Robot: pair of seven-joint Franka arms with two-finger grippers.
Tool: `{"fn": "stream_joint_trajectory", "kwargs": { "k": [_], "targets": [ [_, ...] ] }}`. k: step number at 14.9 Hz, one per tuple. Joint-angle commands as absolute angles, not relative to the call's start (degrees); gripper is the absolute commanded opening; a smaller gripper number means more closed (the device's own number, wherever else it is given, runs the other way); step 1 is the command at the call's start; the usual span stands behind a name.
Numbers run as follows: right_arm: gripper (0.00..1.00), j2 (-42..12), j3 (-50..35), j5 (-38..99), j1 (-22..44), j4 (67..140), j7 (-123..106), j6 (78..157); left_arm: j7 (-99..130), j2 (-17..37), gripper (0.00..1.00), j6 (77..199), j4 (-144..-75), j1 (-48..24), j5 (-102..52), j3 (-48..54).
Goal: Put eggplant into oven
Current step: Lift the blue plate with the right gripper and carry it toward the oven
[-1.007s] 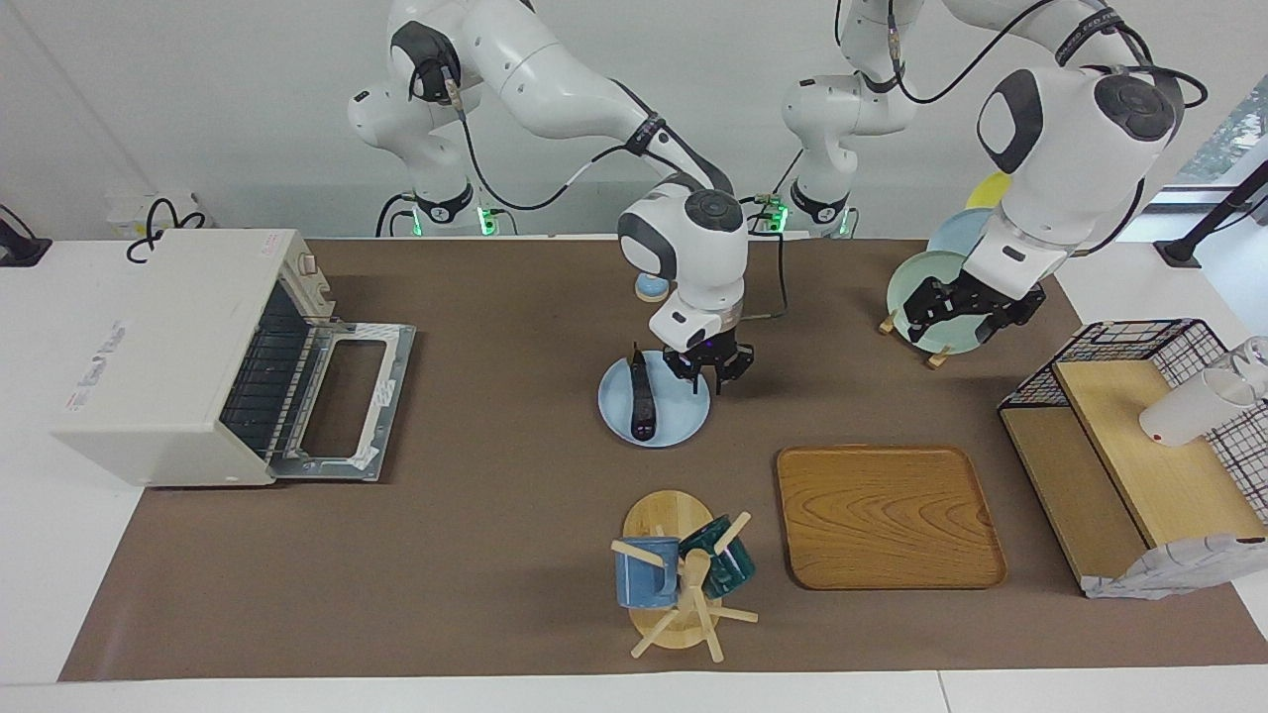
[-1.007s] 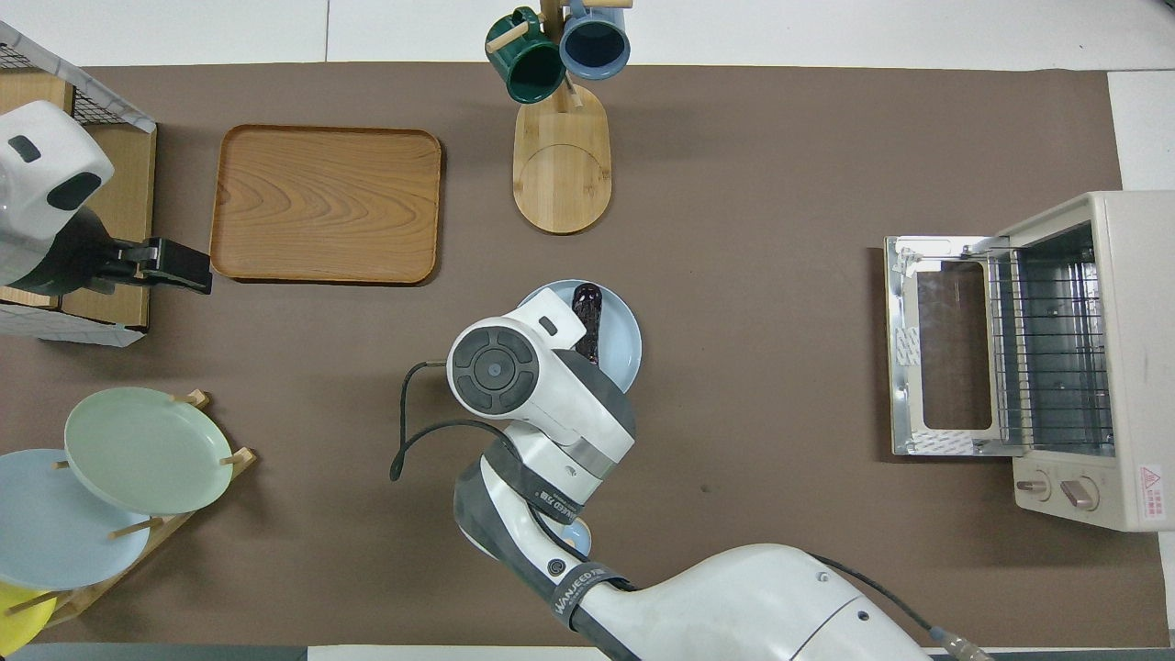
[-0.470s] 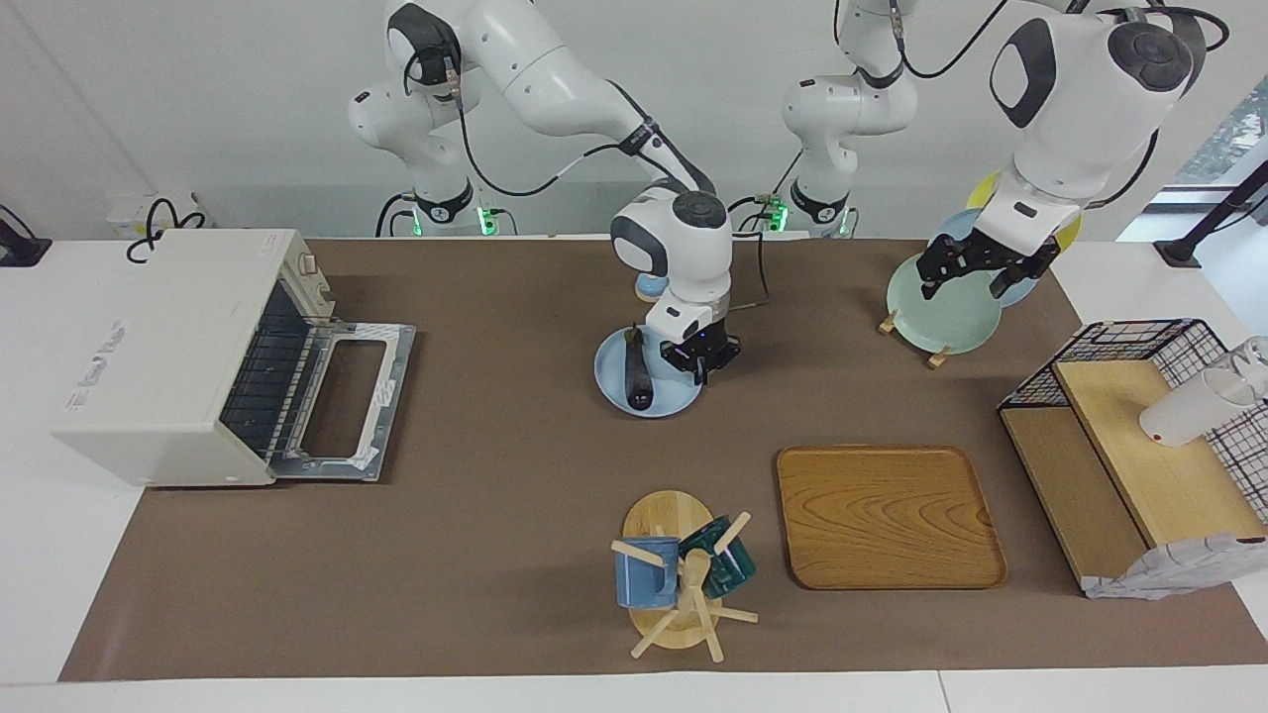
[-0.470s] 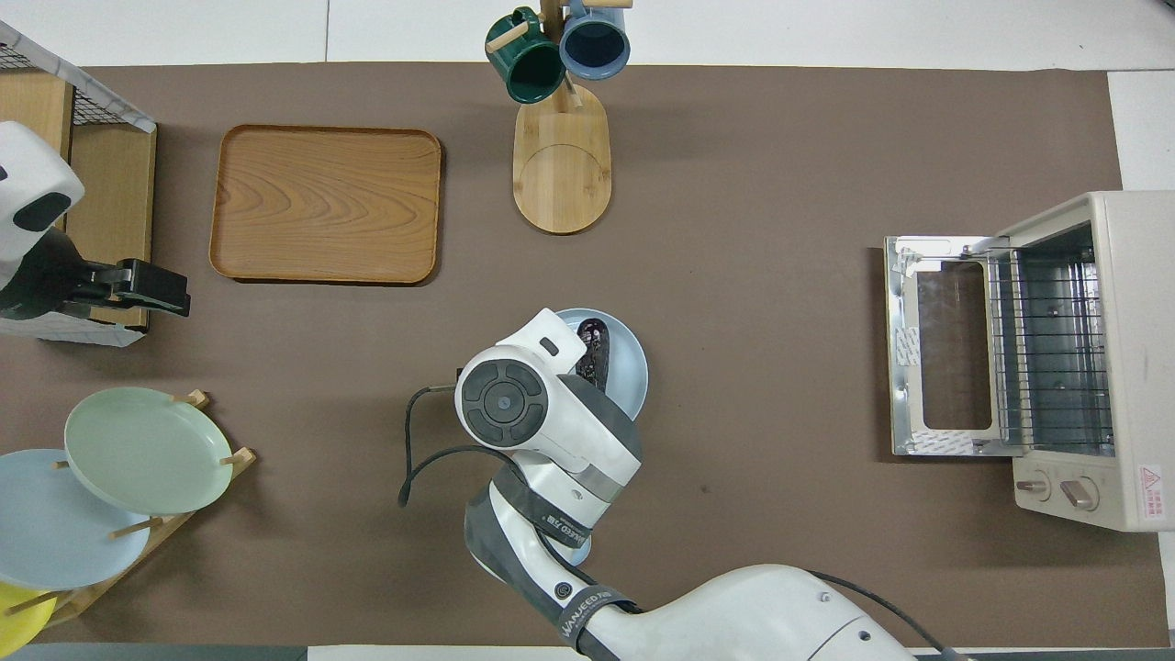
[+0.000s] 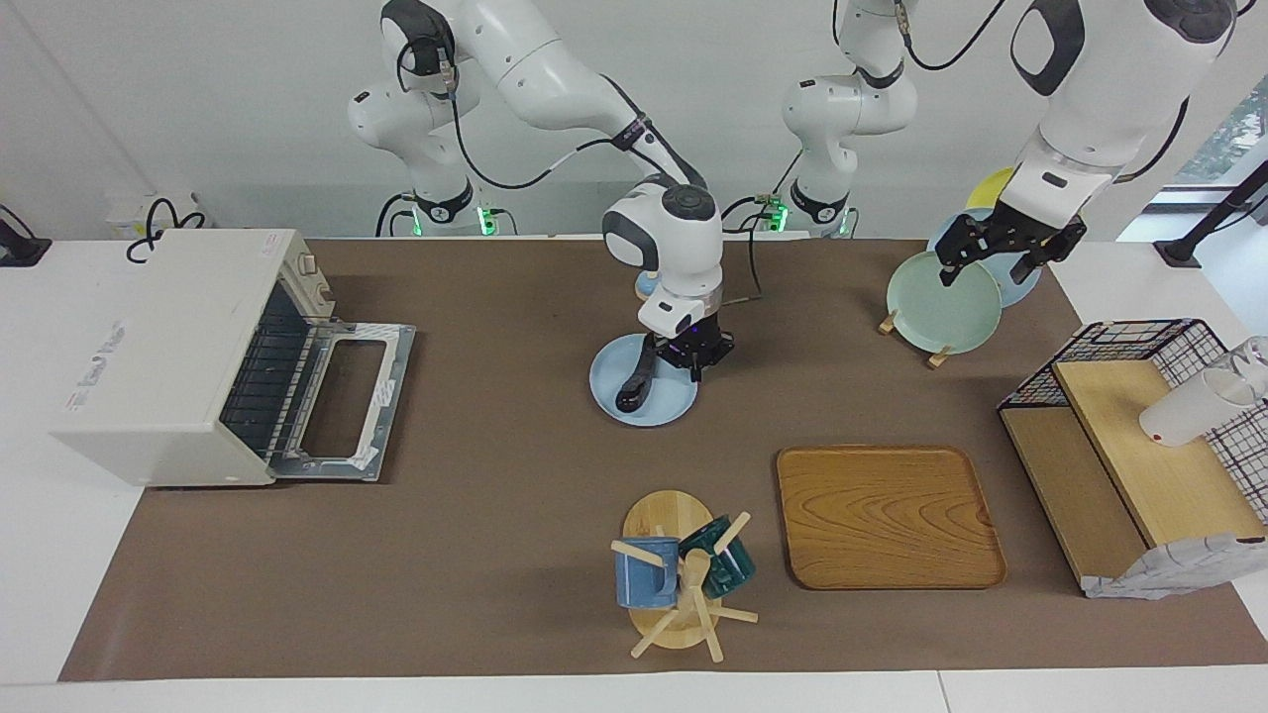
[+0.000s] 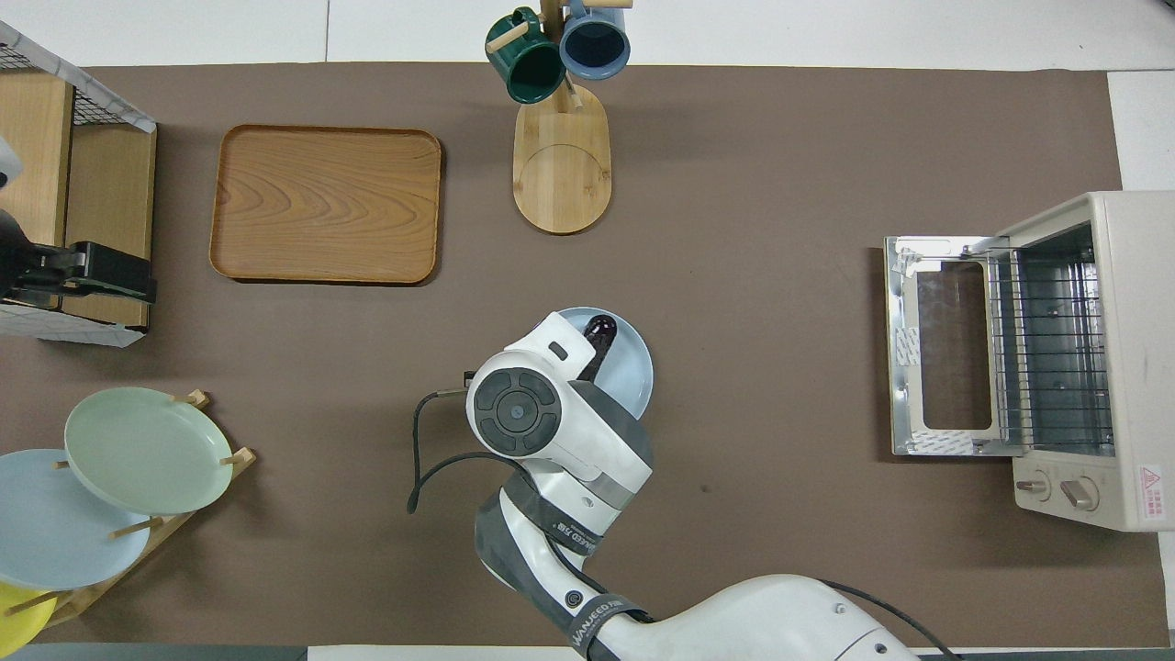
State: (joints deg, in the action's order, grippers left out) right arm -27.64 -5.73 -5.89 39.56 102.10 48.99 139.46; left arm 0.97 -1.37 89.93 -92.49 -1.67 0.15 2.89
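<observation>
The eggplant (image 5: 632, 381) (image 6: 597, 335) lies slanted on a pale blue plate (image 5: 674, 406) (image 6: 633, 367) mid-table. Its stem end reaches up against the side of my right gripper (image 5: 694, 371). That gripper is low over the plate's rim toward the left arm's end. I cannot tell whether anything is pinched in it, and from overhead the hand hides the fingers. The off-white oven (image 5: 168, 347) (image 6: 1102, 349) stands at the right arm's end with its door (image 5: 347, 396) dropped open and its wire rack showing. My left gripper (image 5: 1003, 259) (image 6: 110, 274) hangs open by the wooden shelves.
A plate rack (image 5: 941, 292) with green, blue and yellow plates stands near the left arm's base. A wire basket with wooden shelves (image 5: 1129, 436) is at that end. A wooden tray (image 5: 887, 515) and a mug tree (image 5: 674, 574) sit farther from the robots.
The right gripper closed and drew toward the robots. The plate slid with it, and the eggplant swung slantwise toward the gripper. The left arm rose and moved outward by the wooden shelves.
</observation>
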Motion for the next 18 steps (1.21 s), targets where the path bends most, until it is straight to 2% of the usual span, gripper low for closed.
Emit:
{"fn": "stream_joint_trajectory", "kwargs": {
  "k": [1,5,7,13,16,18],
  "targets": [
    [0.00,-27.8,-5.7,-6.4,38.8,101.0,47.8,135.0,0.4,-0.6,1.00,88.2,-91.2,-0.2,1.2,3.9],
    [0.00,-27.9,-5.6,-10.9,38.4,94.4,47.8,121.5,0.4,-0.8,1.00,88.3,-92.0,0.5,1.1,4.3],
    [0.00,-26.9,-5.4,-13.3,37.5,94.0,47.8,117.4,0.4,-0.9,1.00,88.3,-92.0,0.5,1.0,4.3],
    [0.00,-16.2,-5.5,-13.7,27.2,101.3,36.0,110.8,0.8,-1.1,1.00,88.2,-92.5,0.4,1.0,4.2],
    [0.00,-12.2,-5.4,-15.7,24.4,105.0,35.8,103.8,0.9,-1.1,1.00,88.6,-92.4,0.5,1.0,4.1],
    [0.00,-9.7,-5.4,-17.9,22.0,108.2,33.3,102.7,0.8,-1.1,1.00,88.7,-92.4,0.6,1.0,4.1]
  ]
}}
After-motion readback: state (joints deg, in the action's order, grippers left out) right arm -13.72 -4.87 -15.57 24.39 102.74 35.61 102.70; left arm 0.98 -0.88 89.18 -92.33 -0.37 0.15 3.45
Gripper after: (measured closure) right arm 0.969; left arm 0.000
